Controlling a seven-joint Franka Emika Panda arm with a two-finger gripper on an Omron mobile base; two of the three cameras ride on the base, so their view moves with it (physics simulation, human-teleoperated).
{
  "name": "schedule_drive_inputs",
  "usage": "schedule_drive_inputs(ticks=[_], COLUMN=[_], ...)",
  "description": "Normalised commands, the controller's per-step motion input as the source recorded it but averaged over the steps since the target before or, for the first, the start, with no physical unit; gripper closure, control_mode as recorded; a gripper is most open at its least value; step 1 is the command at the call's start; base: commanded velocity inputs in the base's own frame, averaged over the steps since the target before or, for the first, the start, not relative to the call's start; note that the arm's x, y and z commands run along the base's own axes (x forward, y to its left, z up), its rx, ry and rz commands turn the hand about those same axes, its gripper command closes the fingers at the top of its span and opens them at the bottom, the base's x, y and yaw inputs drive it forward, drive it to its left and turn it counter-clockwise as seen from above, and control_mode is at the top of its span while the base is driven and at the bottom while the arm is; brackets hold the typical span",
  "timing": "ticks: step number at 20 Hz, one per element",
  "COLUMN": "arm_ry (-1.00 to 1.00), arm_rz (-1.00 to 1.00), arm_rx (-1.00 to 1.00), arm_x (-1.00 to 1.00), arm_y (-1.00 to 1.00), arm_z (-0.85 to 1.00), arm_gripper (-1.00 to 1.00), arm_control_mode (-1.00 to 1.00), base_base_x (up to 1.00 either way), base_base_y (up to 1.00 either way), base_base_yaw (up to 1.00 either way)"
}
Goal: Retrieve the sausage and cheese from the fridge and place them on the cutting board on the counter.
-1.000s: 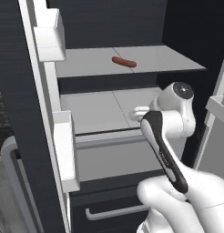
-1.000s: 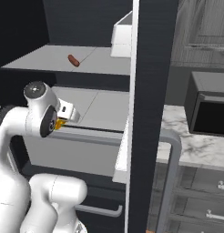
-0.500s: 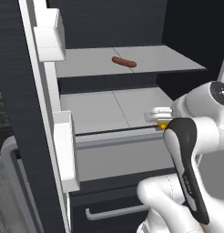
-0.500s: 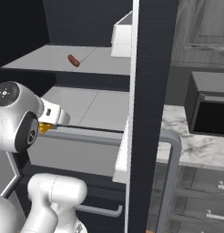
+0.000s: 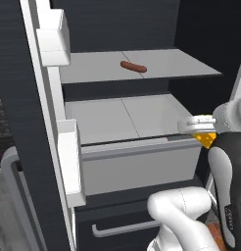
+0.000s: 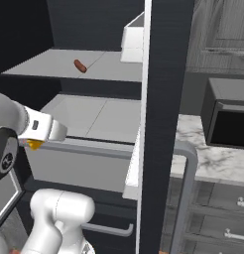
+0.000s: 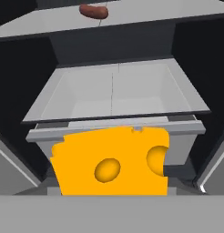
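Cheese (image 7: 114, 166) held in gripper (image 5: 204, 133), jaws apparently clamped on wedge, contact itself hidden. Sausage (image 7: 93, 11) left on upper fridge (image 5: 142, 73) shelf, at 12 o'clock from jaws, long axis crosswise.

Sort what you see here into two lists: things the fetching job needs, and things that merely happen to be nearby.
Needed:
- yellow-orange holed cheese wedge, held in the end effector
- small reddish-brown sausage link on the upper shelf
- tall black fridge

Merely nearby:
- black microwave
- pale grey fridge drawer
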Motion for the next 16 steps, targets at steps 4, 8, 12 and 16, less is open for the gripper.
schedule_drive_inputs(ticks=[4, 8, 12, 16], arm_ry=[0.00, 0.00, 0.00, 0.00], arm_rz=[-0.06, -0.04, 0.00, 0.00], arm_rx=[-0.01, 0.00, 0.00, 0.00], arm_x=[-0.48, -0.37, -0.02, -0.03], arm_y=[0.00, 0.00, 0.00, 0.00], arm_z=[0.18, 0.09, 0.00, 0.00], arm_gripper=[1.00, 1.00, 1.00, 1.00], arm_control_mode=[-1.00, -1.00, -1.00, -1.00], base_base_x=[0.00, 0.00, 0.00, 0.00], base_base_y=[0.00, 0.00, 0.00, 0.00], base_base_yaw=[0.00, 0.00, 0.00, 0.00])
